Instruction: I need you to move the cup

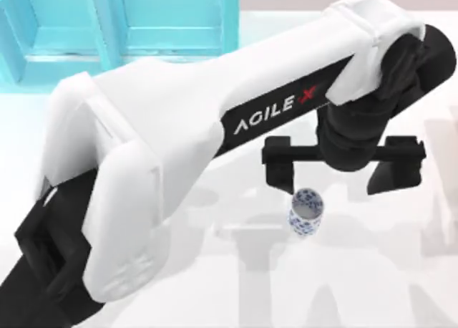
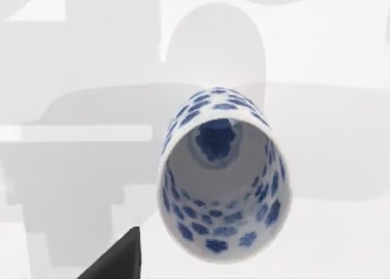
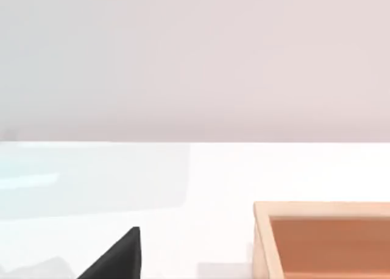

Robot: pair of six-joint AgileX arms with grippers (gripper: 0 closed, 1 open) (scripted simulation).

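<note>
One cup (image 1: 307,212) stands upright on the white table (image 1: 372,285), mouth up and holding nothing, right of centre. The left gripper (image 1: 342,172) hangs just above and behind it, its two fingers spread wide and touching nothing. Farther off, the right wrist view shows one wooden box (image 3: 323,239) on the table; whether the right gripper's fingers are apart I cannot tell.

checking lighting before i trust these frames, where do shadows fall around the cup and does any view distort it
Top view: soft grey arm shadows cross the table around the cup, with the left gripper open above it. Left wrist view: a broad gripper shadow lies behind the cup, whose mouth looks stretched wide by perspective. Right wrist view: even light, wooden box.
</note>
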